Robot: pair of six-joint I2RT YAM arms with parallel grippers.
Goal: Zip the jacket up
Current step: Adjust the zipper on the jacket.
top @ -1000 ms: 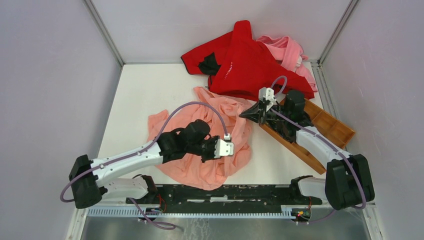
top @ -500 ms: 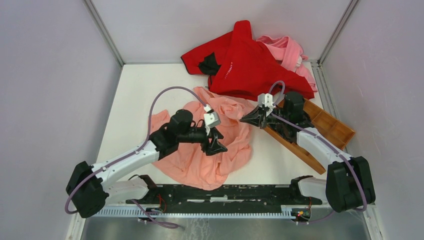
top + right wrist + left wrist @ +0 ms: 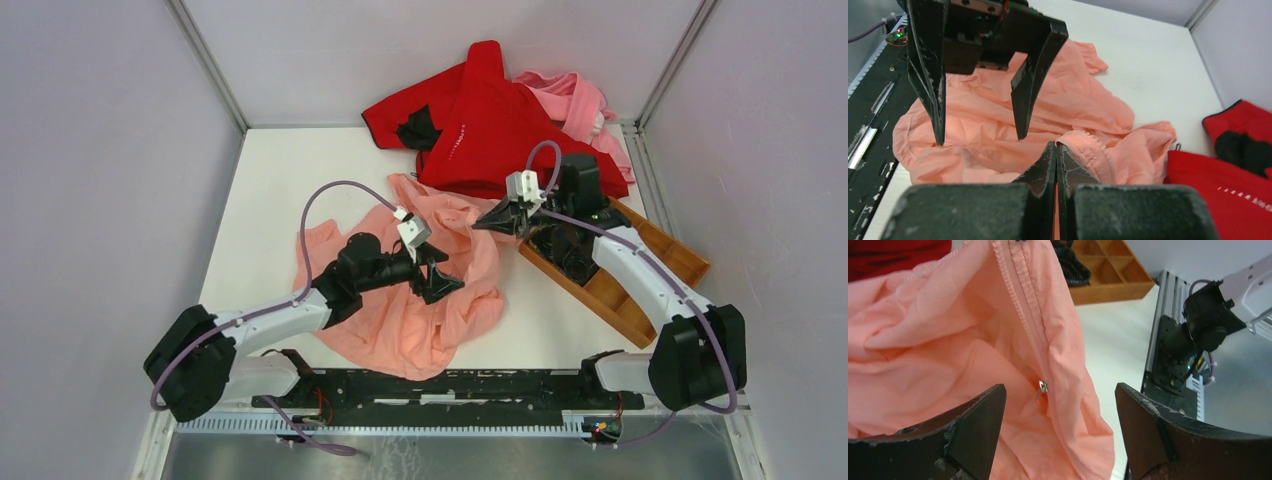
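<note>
1. the jacket (image 3: 400,305) is being supported, crumpled and unzipped, by the white surface (image 3: 285,180), just in front of a red garment (image 3: 500,120) and beside a wooden tray (image 3: 655,265).
2. the left pincer (image 3: 443,284) is being held spread above the jacket's middle; nothing is being gripped. in the left wrist view, the metal zipper pull (image 3: 1043,386) is being framed between its fingers (image 3: 973,425).
3. the right pincer (image 3: 480,226) is being pressed together on the jacket's toothed zipper edge (image 3: 1083,145), at the fabric's far right.
</note>
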